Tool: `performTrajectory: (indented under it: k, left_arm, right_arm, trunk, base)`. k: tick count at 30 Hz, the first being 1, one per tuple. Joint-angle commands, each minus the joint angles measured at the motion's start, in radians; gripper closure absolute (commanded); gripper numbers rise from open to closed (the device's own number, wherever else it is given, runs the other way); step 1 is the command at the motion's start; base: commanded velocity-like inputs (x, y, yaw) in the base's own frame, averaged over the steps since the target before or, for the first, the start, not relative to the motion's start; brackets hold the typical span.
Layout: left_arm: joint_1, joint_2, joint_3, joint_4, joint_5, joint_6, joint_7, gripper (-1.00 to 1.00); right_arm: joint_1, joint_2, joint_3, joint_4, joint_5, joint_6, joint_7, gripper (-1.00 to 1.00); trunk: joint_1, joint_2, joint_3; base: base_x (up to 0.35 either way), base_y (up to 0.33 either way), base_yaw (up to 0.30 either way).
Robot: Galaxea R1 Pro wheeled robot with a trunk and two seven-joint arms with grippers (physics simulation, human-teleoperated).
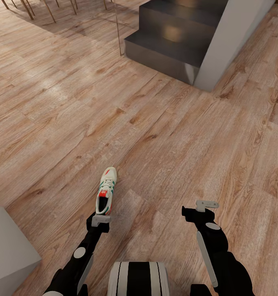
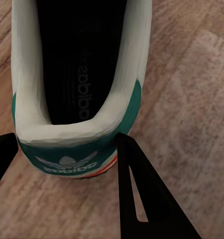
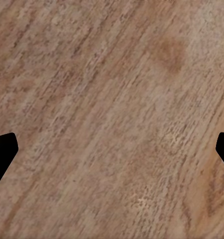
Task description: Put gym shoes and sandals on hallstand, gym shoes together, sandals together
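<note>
- Left gripper grasps one gym shoe at its heel; in the left wrist view its dark fingers sit on either side of the green heel tab of the shoe.
- Held this way, the shoe points forward away from the robot, toe ahead, its opening facing up, over the corridor floor; whether the sole touches the planks cannot be told.
- Right gripper is spread wide with nothing between its fingertips, hanging over bare planks.
- Further off, dark grey stair steps rise at the far side, beside a pale wall panel.
- Near the left arm stands a pale grey block.
</note>
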Motion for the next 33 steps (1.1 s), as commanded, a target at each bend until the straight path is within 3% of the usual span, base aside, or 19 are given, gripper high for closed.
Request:
performTrajectory:
  k: [1, 16, 25, 27, 29, 33]
  left_arm:
    - [0.0, -0.001, 0.008, 0.001, -0.004, -0.003, -0.006, 1.0]
    - [0.003, -0.001, 0.008, 0.0, -0.003, -0.003, -0.006, 1.0]
    - [0.009, -0.001, 0.008, -0.012, -0.007, -0.001, 0.0, 1.0]
    - [0.01, -0.001, 0.007, -0.069, -0.007, -0.002, 0.0, 1.0]
    - [0.017, -0.002, 0.004, -0.178, -0.005, -0.001, 0.0, 1.0]
    - [0.093, -0.003, -0.002, -0.419, -0.004, 0.002, -0.002, 1.0]
  right_arm:
    - [0.0, 0.001, -0.001, -0.001, 0.003, 0.006, 0.0, -1.0]
    - [0.0, 0.002, 0.001, 0.0, 0.003, 0.006, 0.0, -1.0]
    - [0.0, 0.002, -0.001, 0.0, 0.003, 0.006, 0.0, -1.0]
    - [0.0, 0.002, -0.002, 0.0, 0.003, 0.006, 0.0, -1.0]
    - [0.0, 0.002, -0.003, 0.0, 0.003, 0.006, -0.001, -1.0]
    - [0.004, 0.002, -0.005, -0.001, 0.003, 0.006, 0.0, -1.0]
  trunk:
    - [0.0, 0.0, -0.001]
    - [0.0, 0.0, -0.001]
    - [-0.004, 0.002, 0.034]
    - [-0.005, 0.002, 0.042]
    - [-0.006, 0.003, 0.05]
    - [-0.008, 0.004, 0.065]
  base:
    - [0.0, 0.0, 0.0]
    - [0.0, 0.0, 0.0]
    - [0.0, 0.0, 0.0]
    - [0.0, 0.0, 0.0]
    - [0.0, 0.0, 0.0]
    - [0.0, 0.0, 0.0]
